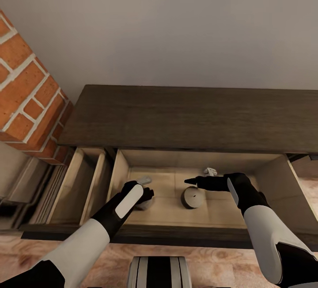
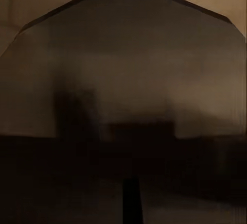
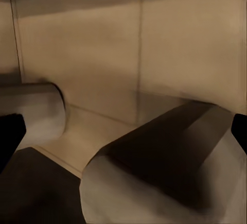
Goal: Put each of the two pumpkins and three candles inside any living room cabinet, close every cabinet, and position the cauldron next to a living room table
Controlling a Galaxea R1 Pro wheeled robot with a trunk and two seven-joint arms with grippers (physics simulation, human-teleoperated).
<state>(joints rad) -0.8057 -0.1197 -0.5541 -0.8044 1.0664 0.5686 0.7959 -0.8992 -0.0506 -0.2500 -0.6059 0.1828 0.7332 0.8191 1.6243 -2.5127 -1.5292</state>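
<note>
Head view: you are working over the long dark-brown wooden cabinet [image 1: 194, 118], its tan-lined drawer pulled open. Your left gripper [image 1: 145, 194] is shut and empty over one stubby grey candle [image 1: 143, 202] inside; another candle [image 1: 193, 197] is lying beneath your right gripper [image 1: 191, 181], whose finger spread I cannot tell. Pumpkins, closing and the cauldron likely remain.

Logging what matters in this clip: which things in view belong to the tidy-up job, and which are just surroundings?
Job:
- cabinet, drawer pulled open
- candle standing on the drawer floor
- candle under the left gripper, mostly hidden
- right gripper above the drawer

Surroundings:
- brick pillar
- grey wall
- small pale item at the drawer's back, too small to identify
</note>
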